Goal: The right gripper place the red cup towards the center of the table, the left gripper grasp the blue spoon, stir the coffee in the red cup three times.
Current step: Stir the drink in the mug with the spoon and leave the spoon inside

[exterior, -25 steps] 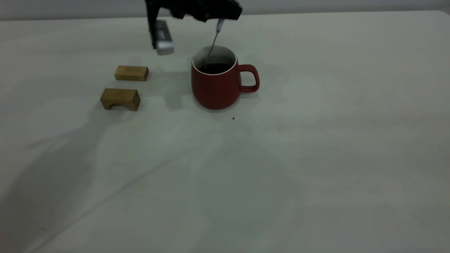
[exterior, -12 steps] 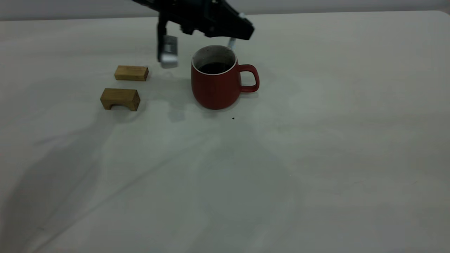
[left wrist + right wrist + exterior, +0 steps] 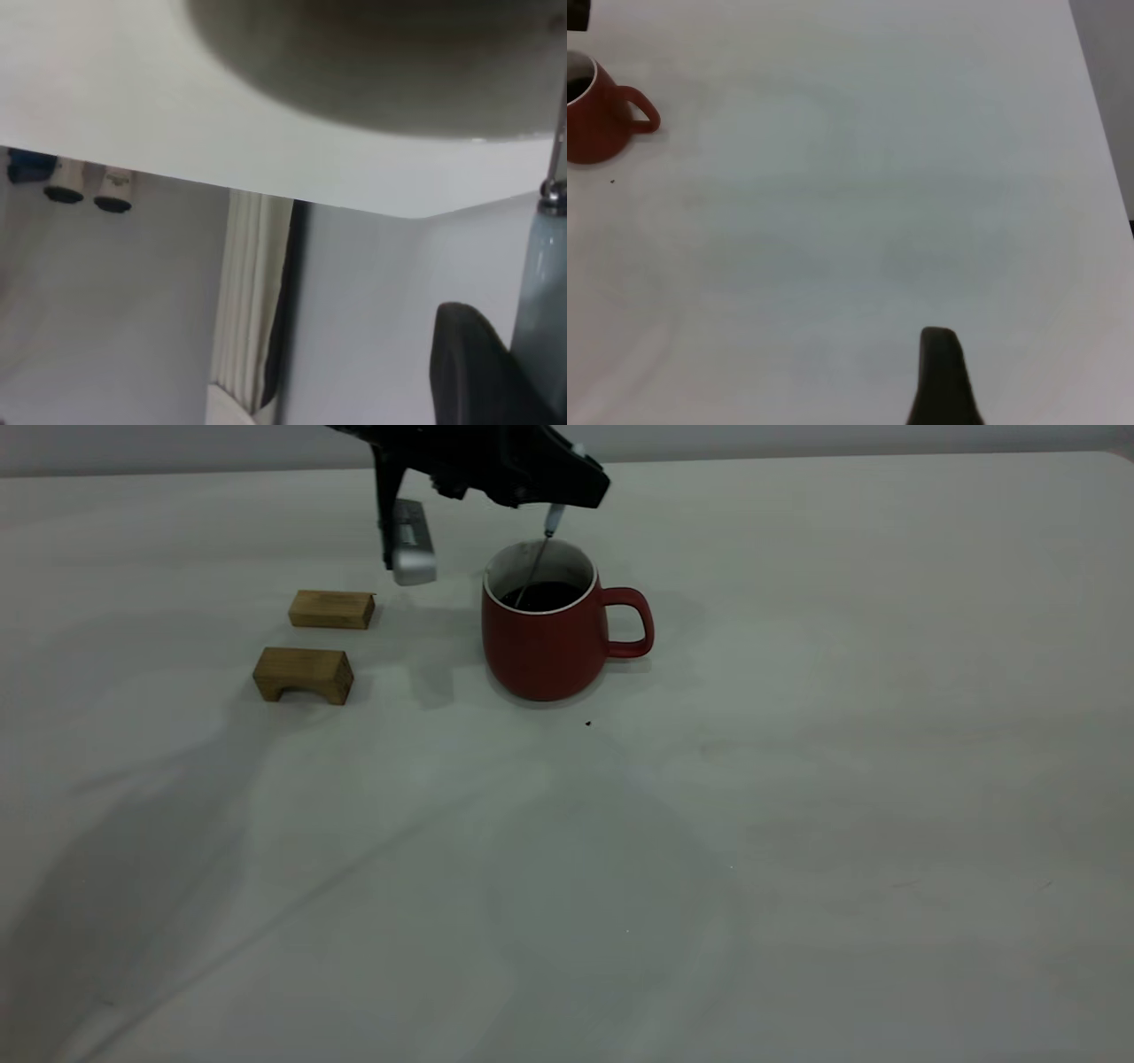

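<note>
The left gripper (image 3: 567, 498), a black, hard-edged robot claw on a black arm, has a broad angular crossbar body tapering to a pointed tip, matte with no visible markings. From it hangs 1 silver-grey, rounded rectangular module (image 3: 412, 543) on a slim black bracket, its face marked by small dark slots. The right gripper (image 3: 943, 376) shows only as 1 black, blunt-tipped finger with a smooth, rounded end.
</note>
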Action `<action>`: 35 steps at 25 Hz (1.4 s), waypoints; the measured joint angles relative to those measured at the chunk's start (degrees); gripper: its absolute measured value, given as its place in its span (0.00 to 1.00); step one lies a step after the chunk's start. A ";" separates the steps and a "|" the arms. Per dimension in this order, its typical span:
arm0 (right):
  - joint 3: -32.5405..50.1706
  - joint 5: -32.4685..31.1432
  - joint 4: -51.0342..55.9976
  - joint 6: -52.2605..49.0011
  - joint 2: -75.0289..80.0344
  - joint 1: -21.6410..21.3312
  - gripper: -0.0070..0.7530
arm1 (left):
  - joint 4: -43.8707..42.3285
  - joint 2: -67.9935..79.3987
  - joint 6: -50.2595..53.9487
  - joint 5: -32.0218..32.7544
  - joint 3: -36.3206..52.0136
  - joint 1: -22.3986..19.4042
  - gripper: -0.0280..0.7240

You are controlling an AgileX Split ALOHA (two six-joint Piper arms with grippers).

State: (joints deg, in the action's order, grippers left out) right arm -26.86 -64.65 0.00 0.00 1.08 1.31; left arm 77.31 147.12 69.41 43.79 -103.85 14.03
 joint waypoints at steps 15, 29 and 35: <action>0.00 0.00 0.00 0.00 0.00 0.00 0.77 | -0.13 0.06 -0.14 6.30 0.00 0.10 0.23; 0.00 0.00 0.00 0.00 0.00 0.00 0.77 | -10.95 -1.06 -5.24 7.41 0.00 -0.76 0.78; 0.00 0.00 0.00 0.00 0.00 0.00 0.77 | -25.30 -9.74 -30.08 8.06 0.00 -0.80 0.80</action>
State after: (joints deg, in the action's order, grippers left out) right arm -26.86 -64.65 0.00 0.00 1.08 1.31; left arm 52.01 137.38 39.33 51.85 -103.85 13.22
